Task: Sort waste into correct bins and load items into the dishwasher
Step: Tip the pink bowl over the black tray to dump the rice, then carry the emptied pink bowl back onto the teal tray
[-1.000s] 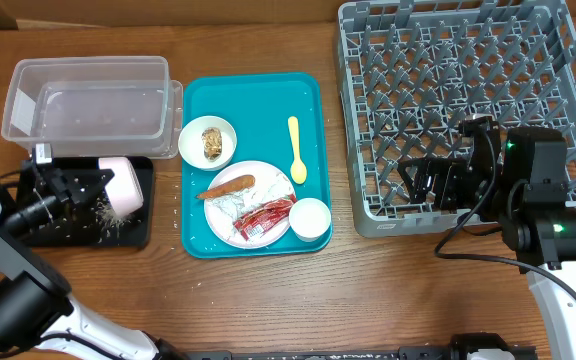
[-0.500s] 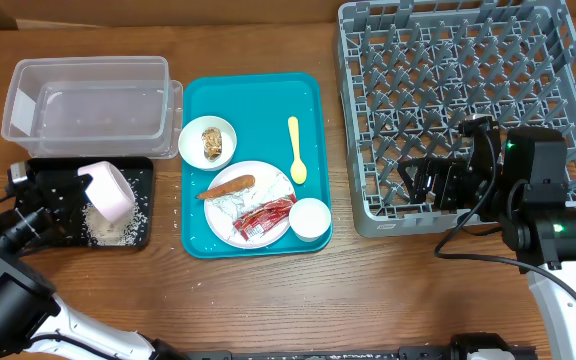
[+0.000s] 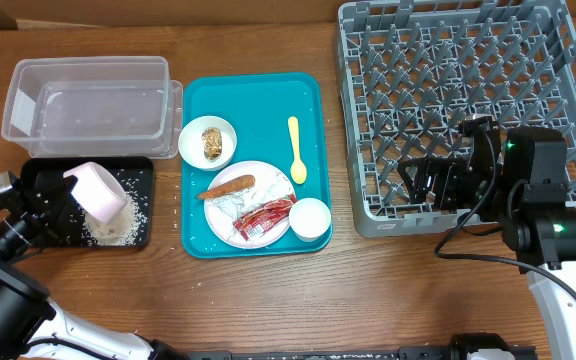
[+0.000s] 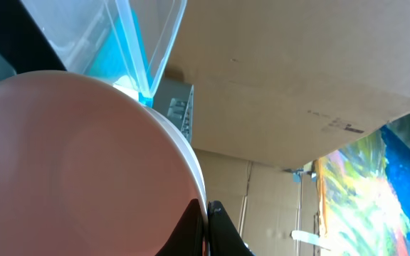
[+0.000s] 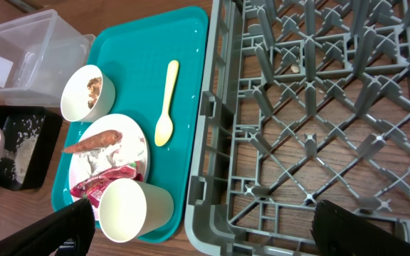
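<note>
My left gripper (image 3: 60, 198) is shut on the rim of a pink bowl (image 3: 99, 190) and holds it tilted over the black bin (image 3: 140, 172), where spilled rice (image 3: 118, 226) lies. In the left wrist view the bowl (image 4: 77, 163) fills the lower left of the frame, its rim pinched between the jaws (image 4: 206, 229). My right gripper (image 3: 434, 180) is open and empty over the near edge of the grey dish rack (image 3: 458, 100); its fingers (image 5: 205, 227) stand wide apart above the rack's corner (image 5: 212, 213).
A teal tray (image 3: 258, 95) holds a small bowl of food scraps (image 3: 208, 142), a yellow spoon (image 3: 295, 150), a plate (image 3: 223, 215) with a carrot-like piece and a red wrapper (image 3: 263, 218), and a white cup (image 3: 309, 218). A clear plastic bin (image 3: 88, 98) stands behind the black bin.
My left gripper has drawn back to the left with the pink bowl, turning it. More rice lies in the black bin. The right arm has not moved.
</note>
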{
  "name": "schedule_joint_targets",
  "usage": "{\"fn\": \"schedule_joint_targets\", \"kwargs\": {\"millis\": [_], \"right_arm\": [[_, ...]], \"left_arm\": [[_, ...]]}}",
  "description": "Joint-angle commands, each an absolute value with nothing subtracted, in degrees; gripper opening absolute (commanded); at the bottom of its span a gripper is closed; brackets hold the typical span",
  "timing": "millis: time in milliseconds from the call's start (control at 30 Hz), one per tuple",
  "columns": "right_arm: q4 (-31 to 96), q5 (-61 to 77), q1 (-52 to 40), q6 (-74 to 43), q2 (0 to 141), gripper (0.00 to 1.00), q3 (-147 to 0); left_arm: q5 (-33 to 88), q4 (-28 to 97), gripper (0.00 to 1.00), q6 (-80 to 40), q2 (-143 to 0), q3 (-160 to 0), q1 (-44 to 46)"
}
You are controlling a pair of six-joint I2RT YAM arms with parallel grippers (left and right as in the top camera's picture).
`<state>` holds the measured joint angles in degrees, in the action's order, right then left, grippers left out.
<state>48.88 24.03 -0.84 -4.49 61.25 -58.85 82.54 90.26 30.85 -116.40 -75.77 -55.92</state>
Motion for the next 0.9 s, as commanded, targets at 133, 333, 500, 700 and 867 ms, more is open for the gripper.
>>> {"fn": "schedule_joint_targets", "kwargs": {"millis": [133,333,500,700,867], "right_arm": [[48.34,24.51,-0.62,-4.47,61.17,1.00,-60.07],[47.81,24.51,-0.62,-4.47,61.17,1.00,-60.07],[47.64,24.53,-0.62,-4.49,61.17,1.00,-60.07],[46.98,24.53,-0.62,-4.49,61.17,1.00,-60.07],[46.39,24.53,-0.62,-4.51,61.17,1.00,-60.07]], "left_arm": [[84.01,90.78,0.04,37.43,-116.84,-75.96,-55.92],[85.27,96.92,0.04,47.42,-113.99,-78.17,-54.00],[84.71,96.90,0.04,47.57,-106.59,-83.22,-49.50],[84.58,94.04,0.04,47.57,-99.11,-94.19,-37.19],[78.13,73.69,0.04,30.74,-98.15,-102.39,-20.43]]}}
